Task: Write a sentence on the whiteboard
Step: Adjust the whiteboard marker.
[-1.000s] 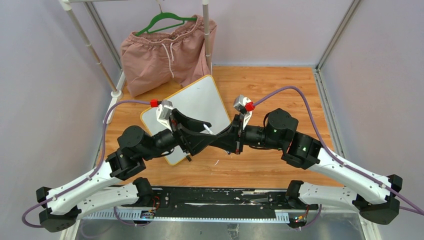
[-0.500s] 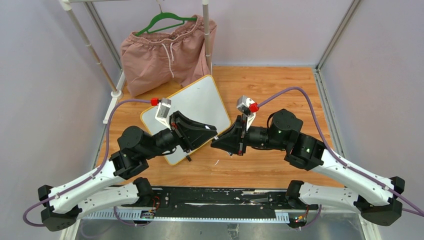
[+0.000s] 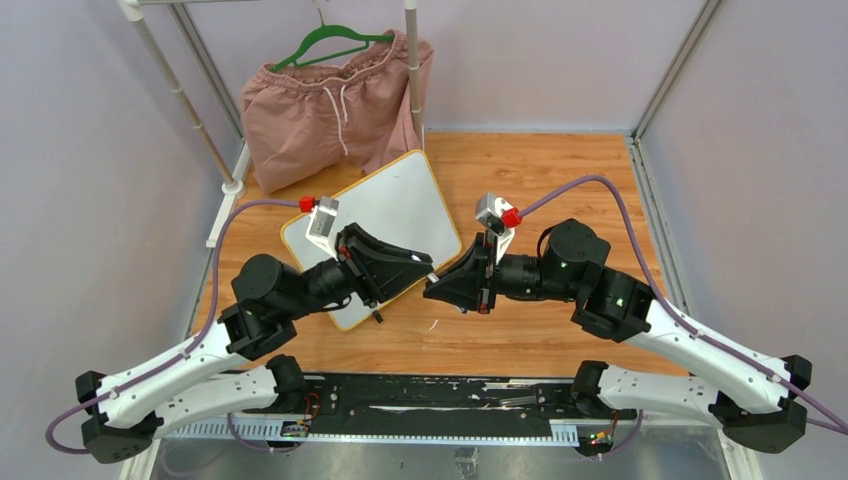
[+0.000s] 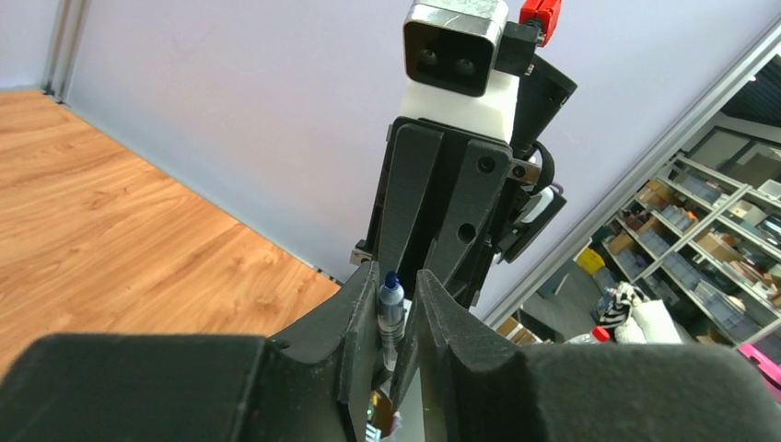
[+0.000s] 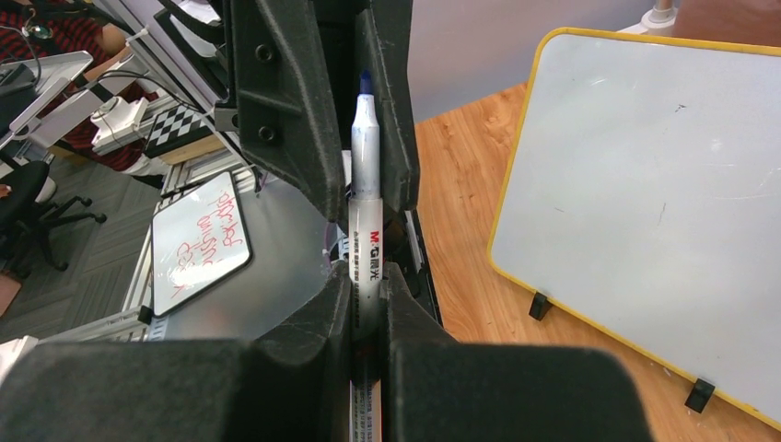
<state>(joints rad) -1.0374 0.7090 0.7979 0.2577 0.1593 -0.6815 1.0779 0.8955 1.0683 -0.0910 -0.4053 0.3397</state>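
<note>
Holding the marker (image 5: 366, 230) crosswise above the table (image 3: 560, 180), between the two arms. Gripped low on the barrel by the right gripper (image 5: 367, 281), clamped tight with no gap showing. Flanked at the bare blue nib end by the left gripper (image 4: 396, 281), drawn in close and, judging from the right wrist view, not yet pressed against both sides of the neck. Running roughly level, left to right in the top view, with the nib aimed at the left arm and the tail buried in the right one.

Looking for the whiteboard (image 3: 400, 195): resting on the table on small black feet, behind and to the left of the nib, partly under the left arm, long edges slanting from near-left to far-right. Showing no sentence yet, only a few faint stray marks. Lying nearer the left gripper, which hovers just beside the board's near right edge. Within likely reach of the right arm too, given a nib already pointing boardward. Calling, probably, for one grip to let go, then a downward tilt of the nib and a short carry back and left before any stroke.
</note>
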